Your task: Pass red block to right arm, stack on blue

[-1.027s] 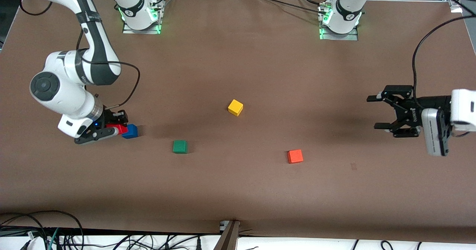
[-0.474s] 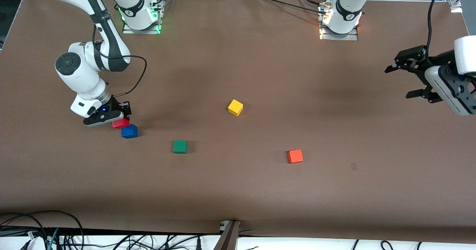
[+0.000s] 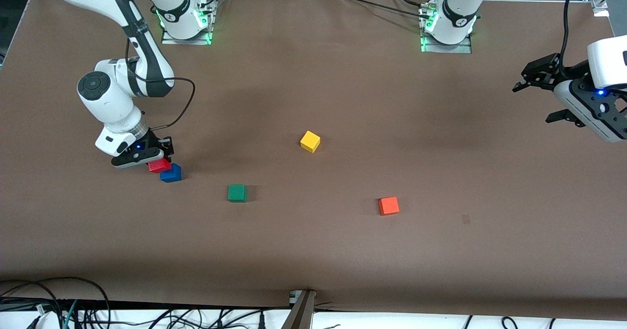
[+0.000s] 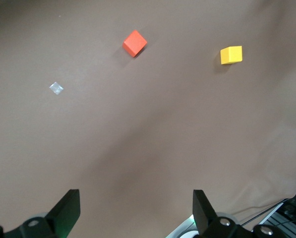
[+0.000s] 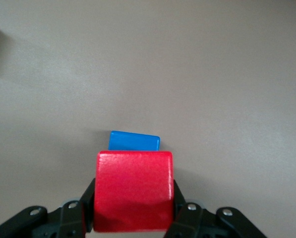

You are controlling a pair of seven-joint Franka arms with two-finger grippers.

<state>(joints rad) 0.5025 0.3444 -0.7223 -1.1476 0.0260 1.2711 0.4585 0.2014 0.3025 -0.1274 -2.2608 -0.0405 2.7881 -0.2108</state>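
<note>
Surroundings: green cube [image 3: 237,193] nearest blue block [image 3: 171,173] | yellow cube [image 3: 310,141], orange cube [image 3: 389,205] apart

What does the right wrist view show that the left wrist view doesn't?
Only the right wrist view shows the red block clamped in the right gripper, above the blue block and not yet centred over it. Only the left wrist view shows the orange block, the yellow block and the open left gripper. Both show the brown table.
</note>
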